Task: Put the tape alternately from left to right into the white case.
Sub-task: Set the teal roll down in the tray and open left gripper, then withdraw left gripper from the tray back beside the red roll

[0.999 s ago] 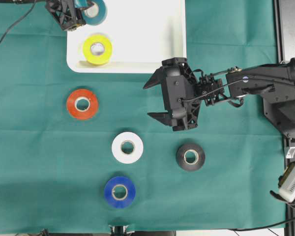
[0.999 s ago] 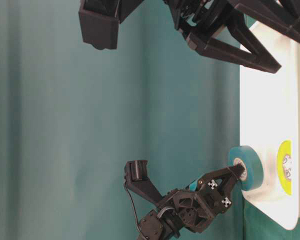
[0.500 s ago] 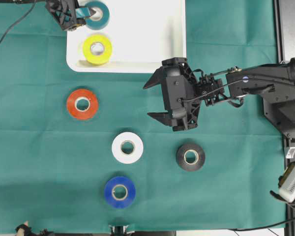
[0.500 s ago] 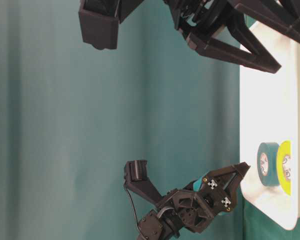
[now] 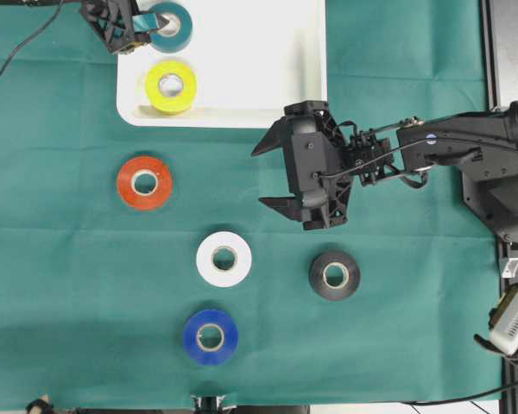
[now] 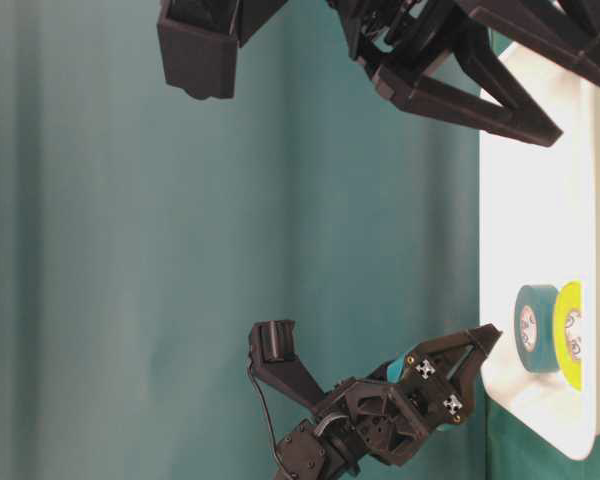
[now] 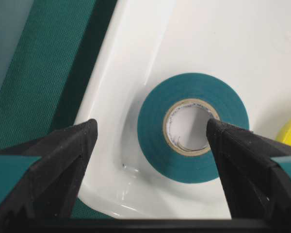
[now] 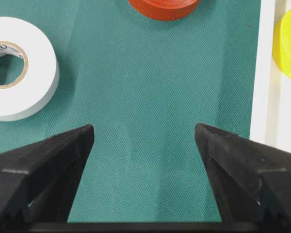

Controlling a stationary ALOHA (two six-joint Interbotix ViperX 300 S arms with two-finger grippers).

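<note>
So the teal roll (image 5: pixel 170 26) was seen lying flat inside the white case (image 5: pixel 259 60), tucked into the case's far left corner, core up. In the left wrist view the teal roll (image 7: pixel 192 127) was sat on the case floor close to the curved rim, with nothing touching it. The yellow roll (image 5: pixel 171 86) was parked in the case too, just beside the teal one along the same left wall, the two nearly touching.

The other four rolls were left out on the green cloth of the tabletop (image 5: pixel 60 216), all on the near side of the case. The red roll (image 5: pixel 144 182) was found nearest the case, below its left corner. The white roll (image 5: pixel 224 259) was placed further from the case, with the blue roll (image 5: pixel 211 336) beyond it, furthest of all. The black roll (image 5: pixel 334 275) was set off to the right of the white one, well apart from it.

The left pincer (image 5: pixel 131 24) was held at the case's left rim, just beside the teal roll, fingers spread wide and nothing gripped. From table level the left pincer (image 6: pixel 480 345) was seen reaching just over the case edge.

The right pincer (image 5: pixel 272 177) was hung above bare cloth near the case's near right corner, between the case and the black roll, spread wide and empty.
</note>
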